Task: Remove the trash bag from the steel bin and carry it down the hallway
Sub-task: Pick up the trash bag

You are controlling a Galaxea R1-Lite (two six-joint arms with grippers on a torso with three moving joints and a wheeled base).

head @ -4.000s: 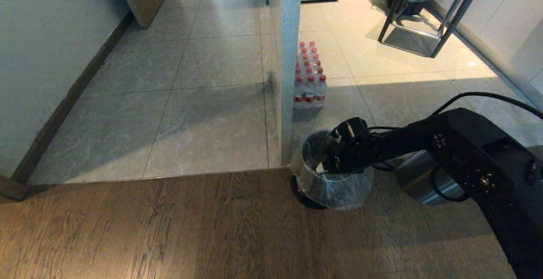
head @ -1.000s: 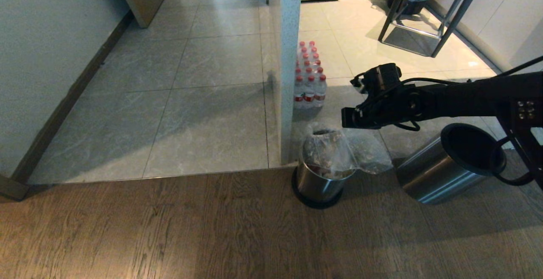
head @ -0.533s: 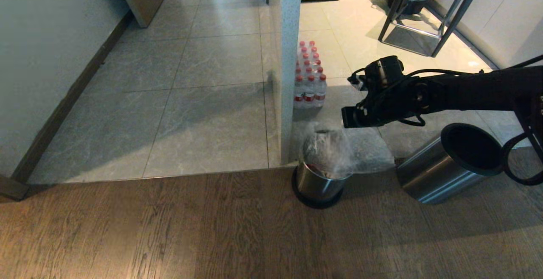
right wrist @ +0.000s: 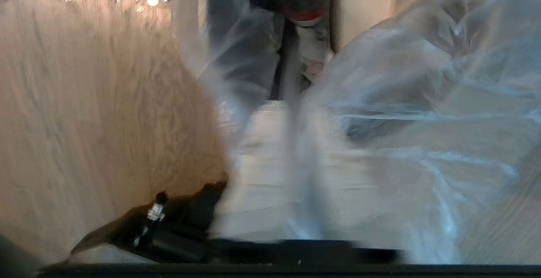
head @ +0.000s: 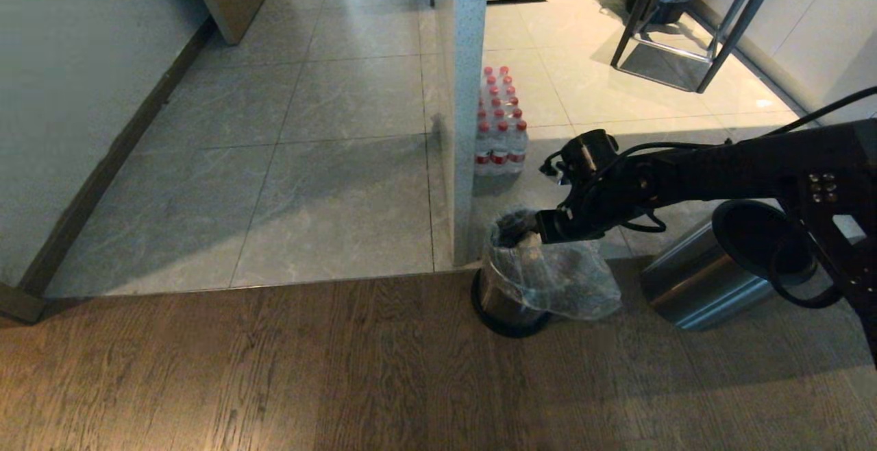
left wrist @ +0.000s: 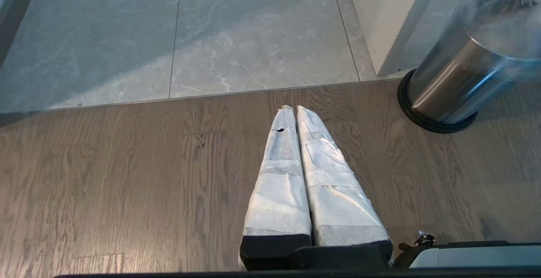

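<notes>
Wood floor (head: 274,369), at its tile edge: steel bin (head: 503,300) holding trash bag (head: 562,279); right gripper (head: 541,226) at bag mouth for lifting, grip unreadable; left gripper (left wrist: 294,108) clenched, parked.

The floor has two parts: brown wood planks (head: 274,369) near the robot and shiny grey tiles (head: 329,190) farther off. The steel bin (head: 503,303) stands on the wood, right at the line. Another steel bin (head: 692,286) stands upright beside it. A pack of red-capped bottles (head: 499,129) sits on the tiles.

R arm stretched forward-left, end effector (head: 541,228) angled down; L end effector (left wrist: 296,110) fingers pressed together, pointing forward.
</notes>
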